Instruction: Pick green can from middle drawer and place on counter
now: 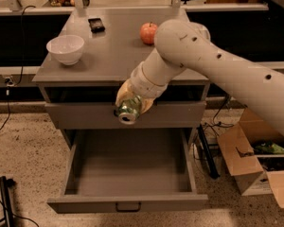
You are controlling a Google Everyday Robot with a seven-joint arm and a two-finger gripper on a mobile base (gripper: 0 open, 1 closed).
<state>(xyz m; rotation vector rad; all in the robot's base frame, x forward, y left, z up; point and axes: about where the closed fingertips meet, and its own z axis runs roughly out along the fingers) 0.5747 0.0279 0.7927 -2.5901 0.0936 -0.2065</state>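
My gripper (130, 106) is shut on the green can (128, 111), whose shiny metal end faces the camera. It holds the can in the air in front of the upper grey drawer front, above the open middle drawer (128, 174), whose grey interior shows nothing inside. The counter (109, 51) lies just behind and above the can. The white arm reaches in from the right.
On the counter stand a white bowl (65, 48) at the left, a red apple (149, 32) at the back right and a small black object (96, 24) at the back. A cardboard box (255, 160) and cables sit on the floor at the right.
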